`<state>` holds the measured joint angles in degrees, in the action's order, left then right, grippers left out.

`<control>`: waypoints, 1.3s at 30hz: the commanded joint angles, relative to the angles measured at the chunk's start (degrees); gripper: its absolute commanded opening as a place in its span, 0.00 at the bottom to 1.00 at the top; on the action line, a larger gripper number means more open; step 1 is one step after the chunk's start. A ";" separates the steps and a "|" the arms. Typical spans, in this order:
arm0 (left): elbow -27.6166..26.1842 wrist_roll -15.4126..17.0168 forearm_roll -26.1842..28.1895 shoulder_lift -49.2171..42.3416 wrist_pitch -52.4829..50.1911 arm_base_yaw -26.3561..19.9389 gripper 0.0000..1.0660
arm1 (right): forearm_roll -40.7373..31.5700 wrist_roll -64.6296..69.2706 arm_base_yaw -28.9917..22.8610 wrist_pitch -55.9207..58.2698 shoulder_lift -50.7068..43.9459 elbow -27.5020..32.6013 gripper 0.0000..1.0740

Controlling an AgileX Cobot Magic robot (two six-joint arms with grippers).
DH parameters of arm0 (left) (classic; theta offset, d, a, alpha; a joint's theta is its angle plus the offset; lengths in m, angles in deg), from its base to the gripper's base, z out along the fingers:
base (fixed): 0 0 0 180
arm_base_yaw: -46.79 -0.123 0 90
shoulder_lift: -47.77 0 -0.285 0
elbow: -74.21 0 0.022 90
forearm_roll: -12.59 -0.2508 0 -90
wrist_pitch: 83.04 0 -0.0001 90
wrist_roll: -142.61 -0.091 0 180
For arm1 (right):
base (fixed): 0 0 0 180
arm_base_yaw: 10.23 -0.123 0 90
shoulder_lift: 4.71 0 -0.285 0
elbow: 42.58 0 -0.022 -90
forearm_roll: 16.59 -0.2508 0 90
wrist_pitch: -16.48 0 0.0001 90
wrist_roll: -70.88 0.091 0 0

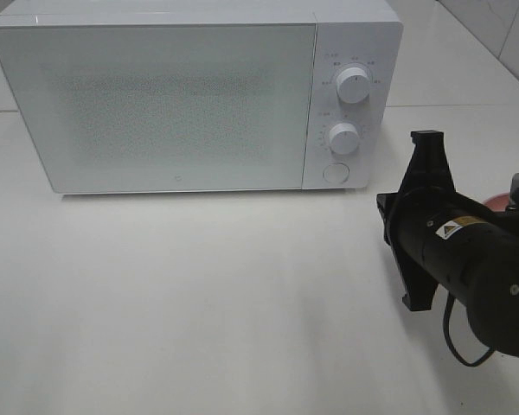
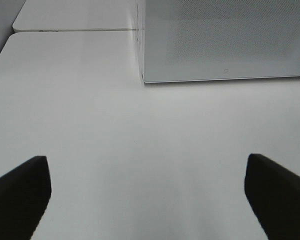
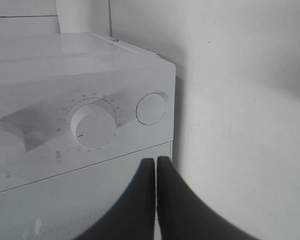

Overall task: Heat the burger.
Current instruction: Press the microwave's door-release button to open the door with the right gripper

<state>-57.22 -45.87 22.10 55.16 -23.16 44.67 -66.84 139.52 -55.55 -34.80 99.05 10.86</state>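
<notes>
Right gripper [image 3: 155, 161]: black fingers pressed together, holding nothing. Just beyond their tips stands the white box-shaped microwave oven [image 1: 182, 95]. Its round white push-button [image 3: 151, 108] lies ahead of them, apart and untouched.

Left gripper [image 2: 146, 160]: fingers spread wide and empty, with bare white table [image 2: 140, 130] between them and the oven's corner farther on.

Oven door closed. Burger not visible in any view; only the rim of a round pink plate [image 1: 499, 201] shows behind the right arm.

Assessment: opening, loading and heating all outstanding.
</notes>
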 commanded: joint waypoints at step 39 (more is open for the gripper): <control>0.17 0.06 0.40 -1.09 -0.40 0.34 0.93 | 12.49 2.18 13.52 9.85 18.85 -21.26 0.00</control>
<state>-57.22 -45.87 22.10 55.16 -23.16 44.67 -55.44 141.46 -42.32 -25.69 117.33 -9.53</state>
